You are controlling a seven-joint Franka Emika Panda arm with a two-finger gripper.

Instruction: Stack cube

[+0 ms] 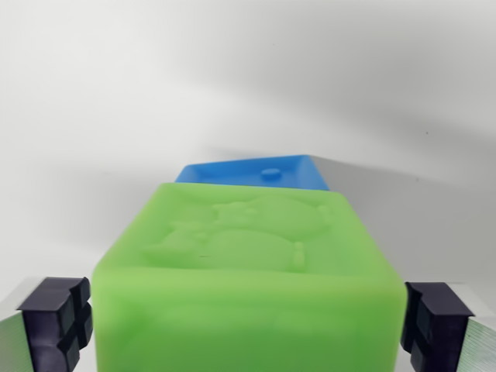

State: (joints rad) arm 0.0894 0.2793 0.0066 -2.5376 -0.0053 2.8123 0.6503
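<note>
Item: green cube (248, 287), foreground, sitting between the two finger pads of the claw (248, 322). Top face carries a raised relief figure; edges are rounded; surface looks like smooth matte moulded plastic or rubber. Judged light, fairly stiff, not fragile, perhaps slightly slick. Best hold: the two flat side walls, low on the block, clear of the rounded edges.

Item: blue cube (256, 170), directly beneath the green one in the wrist view, only part of a side face and a small raised stud showing. Whether the two blocks touch cannot be told; the green one hides the join.

Item: claw. Dark pads flank the green cube, one at the wrist view's left (58, 322), one at the wrist view's right (434, 322). Jaws are spread; the right pad lies just beside the wall, the left shows no clear gap. No firm pinch visible.

Item: desk (116, 116), plain white, bare around the blocks. No obstacles in view.
</note>
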